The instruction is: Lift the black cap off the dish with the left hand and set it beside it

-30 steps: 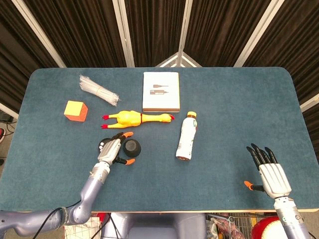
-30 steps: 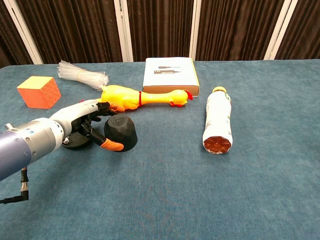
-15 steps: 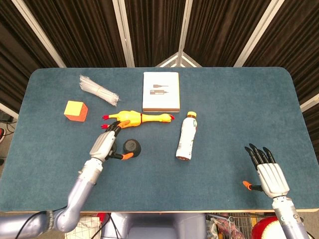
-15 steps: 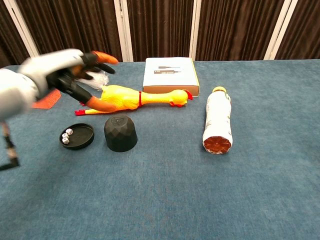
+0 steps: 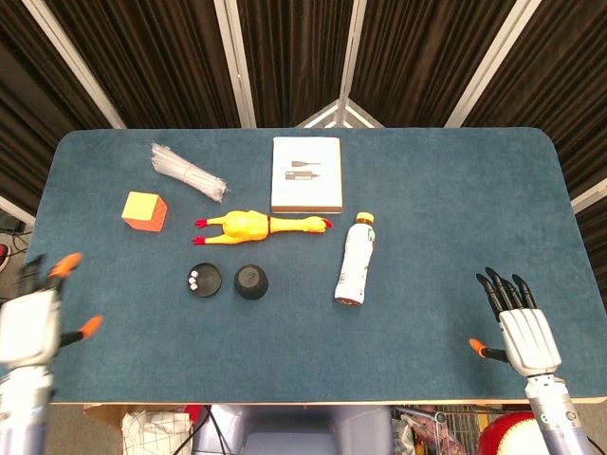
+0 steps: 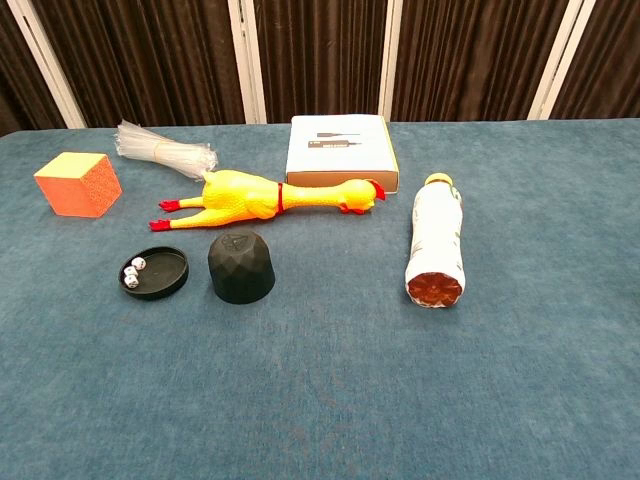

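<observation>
**Cap set down beside dish, left hand pulled clear**

Nearest the robot: left hand (image 5: pixel 30 318) now off the table's (image 5: pixel 427 190) near-left edge, blurred, fingers apart, holding nothing; half a second ago swinging away, raised well clear of the dish, a second ago wrapped around the cap. Gone from the chest view entirely. Right hand (image 5: pixel 524 327) at the near-right corner, flat, fingers spread, empty, much as before.

Further in: black cap (image 6: pixel 242 266) upright on the cloth, just right of the dish (image 6: pixel 156 273), close but not touching. Unmoved over the last half second. Dish uncovered, three small white dice (image 6: pixel 133 271) lying inside it toward its left side.

Right of the dish, past the cap: bottle (image 6: pixel 436 241) on its side, base toward the robot, yellow lid pointing away.

Just behind the dish: yellow rubber chicken (image 6: pixel 265 197), stretched left to right. Behind and left of the dish: orange cube (image 6: pixel 78 184). Further back still: clear plastic bundle (image 6: pixel 162 147), and off to the right of it a white box (image 6: pixel 340 151), flat. All of these lying as before.
</observation>
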Action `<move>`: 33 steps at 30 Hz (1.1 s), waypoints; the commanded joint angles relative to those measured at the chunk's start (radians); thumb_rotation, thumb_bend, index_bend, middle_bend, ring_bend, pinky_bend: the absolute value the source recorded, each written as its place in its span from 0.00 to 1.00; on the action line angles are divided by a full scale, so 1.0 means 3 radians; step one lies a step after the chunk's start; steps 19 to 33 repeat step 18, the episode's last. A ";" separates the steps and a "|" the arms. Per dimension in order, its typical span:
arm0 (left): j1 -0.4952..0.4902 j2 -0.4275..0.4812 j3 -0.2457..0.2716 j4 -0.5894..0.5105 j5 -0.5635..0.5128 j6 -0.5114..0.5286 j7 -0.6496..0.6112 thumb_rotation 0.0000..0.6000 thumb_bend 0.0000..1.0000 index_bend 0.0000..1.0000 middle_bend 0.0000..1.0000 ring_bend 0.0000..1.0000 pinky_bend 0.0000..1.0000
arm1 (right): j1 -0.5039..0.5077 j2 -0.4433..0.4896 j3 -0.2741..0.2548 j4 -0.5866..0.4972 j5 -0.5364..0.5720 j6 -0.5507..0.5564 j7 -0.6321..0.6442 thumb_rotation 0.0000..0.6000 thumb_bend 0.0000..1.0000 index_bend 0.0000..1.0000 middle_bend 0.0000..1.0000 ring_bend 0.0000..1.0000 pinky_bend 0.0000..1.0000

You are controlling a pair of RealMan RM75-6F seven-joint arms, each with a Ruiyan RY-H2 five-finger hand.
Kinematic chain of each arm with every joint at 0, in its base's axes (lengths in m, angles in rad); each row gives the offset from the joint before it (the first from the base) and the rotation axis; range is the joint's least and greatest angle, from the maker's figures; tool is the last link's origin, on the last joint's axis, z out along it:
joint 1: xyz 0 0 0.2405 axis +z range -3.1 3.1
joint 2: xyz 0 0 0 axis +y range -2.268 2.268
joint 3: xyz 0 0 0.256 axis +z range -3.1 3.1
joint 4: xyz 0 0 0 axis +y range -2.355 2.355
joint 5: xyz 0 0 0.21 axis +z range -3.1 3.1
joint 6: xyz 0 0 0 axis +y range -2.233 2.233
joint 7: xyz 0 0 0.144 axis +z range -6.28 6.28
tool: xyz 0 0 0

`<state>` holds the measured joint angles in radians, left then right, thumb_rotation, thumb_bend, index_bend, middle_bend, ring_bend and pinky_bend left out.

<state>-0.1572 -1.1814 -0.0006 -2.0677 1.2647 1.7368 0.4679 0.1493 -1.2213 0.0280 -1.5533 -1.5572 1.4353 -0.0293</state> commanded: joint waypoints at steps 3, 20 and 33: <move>0.0349 0.0113 0.0102 0.0309 0.0091 0.0260 -0.0419 1.00 0.21 0.17 0.23 0.00 0.00 | -0.0019 -0.0015 0.0023 0.0008 -0.0002 0.0050 -0.0068 1.00 0.15 0.00 0.00 0.13 0.00; 0.0420 0.0140 0.0060 0.0535 0.0099 -0.0017 -0.0702 1.00 0.21 0.17 0.24 0.00 0.00 | -0.0073 -0.0075 0.0081 0.0030 -0.0103 0.0299 -0.0159 1.00 0.15 0.00 0.00 0.13 0.00; 0.0420 0.0140 0.0060 0.0535 0.0099 -0.0017 -0.0702 1.00 0.21 0.17 0.24 0.00 0.00 | -0.0073 -0.0075 0.0081 0.0030 -0.0103 0.0299 -0.0159 1.00 0.15 0.00 0.00 0.13 0.00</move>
